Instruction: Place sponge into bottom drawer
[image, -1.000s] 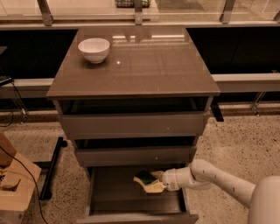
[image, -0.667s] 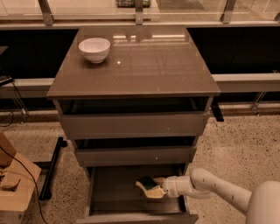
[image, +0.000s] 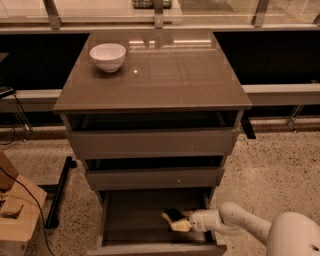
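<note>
The gripper, reaching in from the right, holds the sponge clamped low inside the open bottom drawer, so the carrying looks almost done, and only letting go and backing out seems left.

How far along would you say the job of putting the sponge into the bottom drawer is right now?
Done: the bottom drawer is open. In hand: the hand is inside it with the sponge at its tip. Left: leaving the sponge on the drawer floor and withdrawing the arm; whether it is already released, I cannot tell.
</note>
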